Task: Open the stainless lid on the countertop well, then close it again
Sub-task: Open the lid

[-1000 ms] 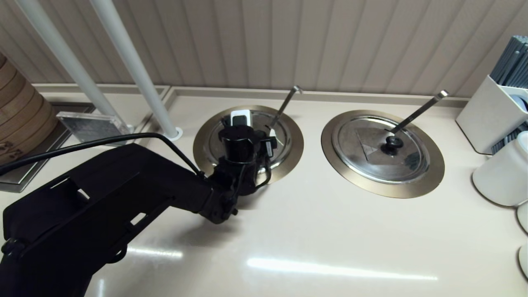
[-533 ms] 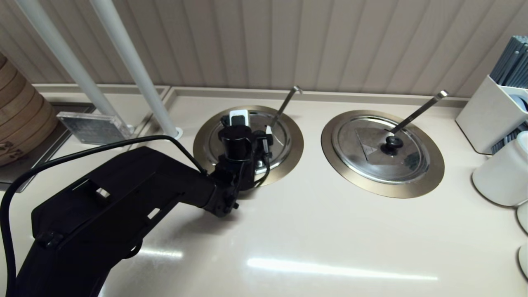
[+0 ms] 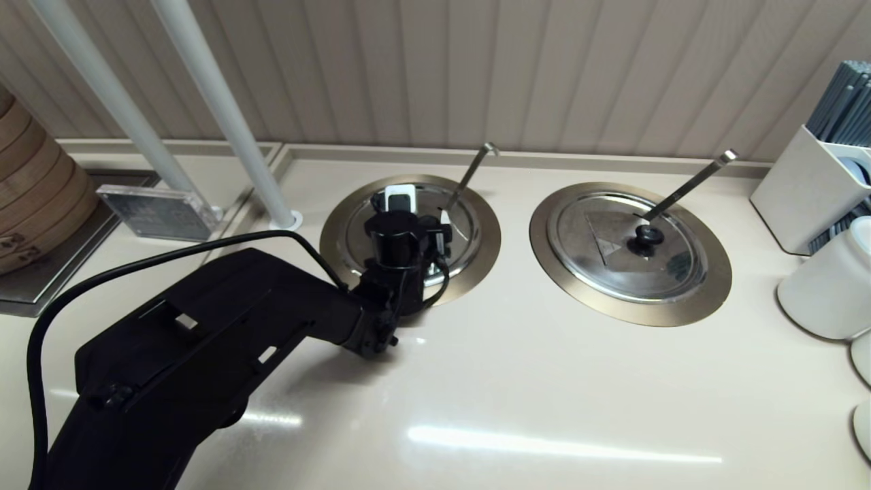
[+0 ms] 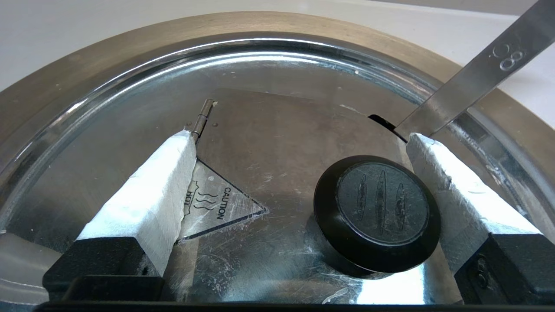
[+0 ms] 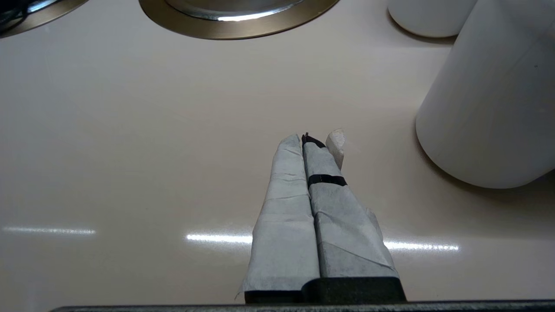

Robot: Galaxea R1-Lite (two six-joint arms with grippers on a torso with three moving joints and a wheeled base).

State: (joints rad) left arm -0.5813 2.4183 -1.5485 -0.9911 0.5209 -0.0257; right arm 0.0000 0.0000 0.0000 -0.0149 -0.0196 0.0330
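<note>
The stainless lid (image 3: 465,235) lies flat and closed on the left countertop well, inside its bronze-gold ring (image 3: 335,239). A hook-tipped ladle handle (image 3: 469,173) sticks out through the lid's notch. My left gripper (image 3: 422,209) hangs just above the lid and hides the knob in the head view. In the left wrist view the left gripper (image 4: 301,136) is open. The black knob (image 4: 377,212) sits between its white-wrapped fingers, close to one finger (image 4: 451,190) and far from the other. A triangular caution mark (image 4: 217,208) shows on the lid (image 4: 282,121). My right gripper (image 5: 310,138) is shut on nothing above bare counter.
The twin lid (image 3: 629,245) with a straight ladle handle (image 3: 687,184) covers the right well. A white jar (image 3: 827,286) and white utensil holder (image 3: 810,184) stand at the right. White poles (image 3: 224,122), an acrylic sign (image 3: 153,211) and a bamboo steamer (image 3: 34,197) are at the left.
My left arm has shifted forward and its elbow has swung right, carrying the open gripper slightly farther over the lid. The lid has not moved.
</note>
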